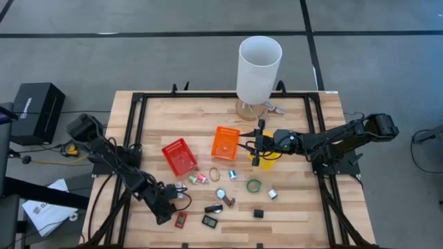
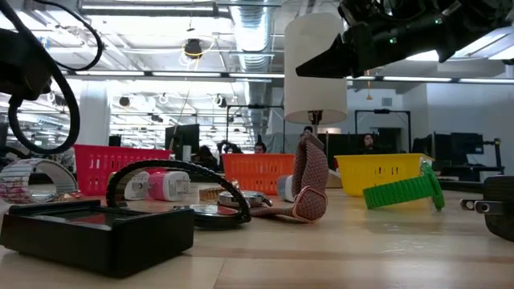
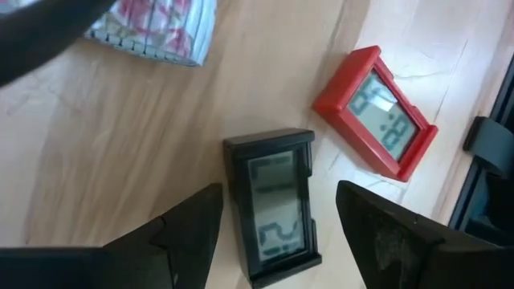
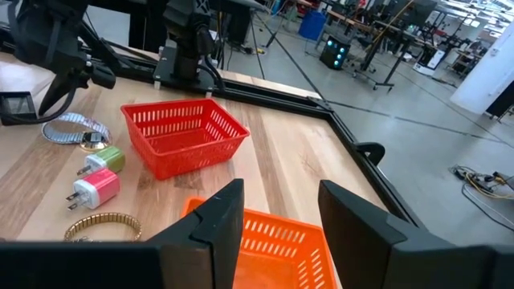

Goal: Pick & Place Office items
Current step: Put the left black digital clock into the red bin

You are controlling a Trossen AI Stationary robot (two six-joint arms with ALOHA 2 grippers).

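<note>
Small office items lie scattered on the wooden table: a black digital clock [image 3: 273,205] [image 2: 96,229], a red digital clock [image 3: 376,112] [image 1: 181,220], pink and green chargers [image 4: 100,177], a metal watch band [image 4: 76,128], and a green ring [image 1: 254,185] [image 2: 401,193]. My left gripper [image 3: 277,193] [image 1: 168,207] is open at the table's near-left part. Its fingers stand on either side of the black clock without touching it. My right gripper [image 4: 281,193] [image 1: 255,153] is open and empty, raised over the orange bin [image 4: 281,241] [image 1: 225,142].
A red bin [image 1: 178,156], the orange bin and a yellow bin [image 2: 381,172] stand mid-table. A tall white cylinder [image 1: 259,68] stands at the far edge. A black frame [image 1: 138,117] borders the table. A pinkish strap [image 2: 309,189] and a gold band [image 4: 100,227] lie among the items.
</note>
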